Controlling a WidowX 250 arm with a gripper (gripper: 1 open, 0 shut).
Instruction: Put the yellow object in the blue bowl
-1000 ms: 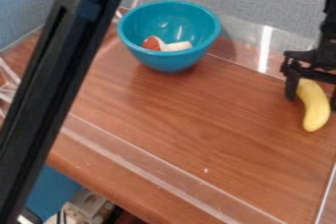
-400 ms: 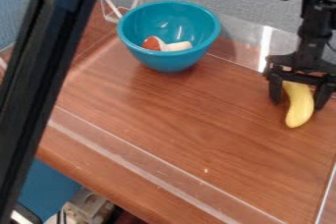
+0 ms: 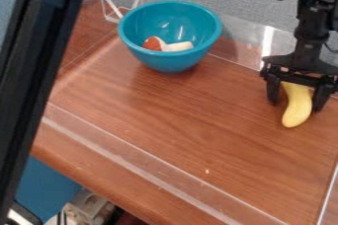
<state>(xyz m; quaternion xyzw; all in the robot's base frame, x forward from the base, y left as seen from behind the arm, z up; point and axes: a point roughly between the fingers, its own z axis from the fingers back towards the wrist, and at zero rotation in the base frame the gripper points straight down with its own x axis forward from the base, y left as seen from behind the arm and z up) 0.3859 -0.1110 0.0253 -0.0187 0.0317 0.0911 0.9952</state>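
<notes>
Tool (image 3: 295, 89), one, standing wide and straddling the banana (image 3: 297, 107) at three o'clock on the bench (image 3: 172, 145), presumably lining up a grasp on the banana, the bowl (image 3: 169, 55) lying toward twelve o'clock.

Yellow object (image 3: 297, 107): 1 smooth, slightly curved, banana-shaped piece lying on the worktop (image 3: 179, 145), its upper end between the 2 fingers of the gripper (image 3: 297, 91). Blue bowl (image 3: 171, 36): 1 round, teal, smooth-rimmed vessel, upright, well apart from the banana, containing 1 red and 1 whitish piece (image 3: 177, 46).
</notes>
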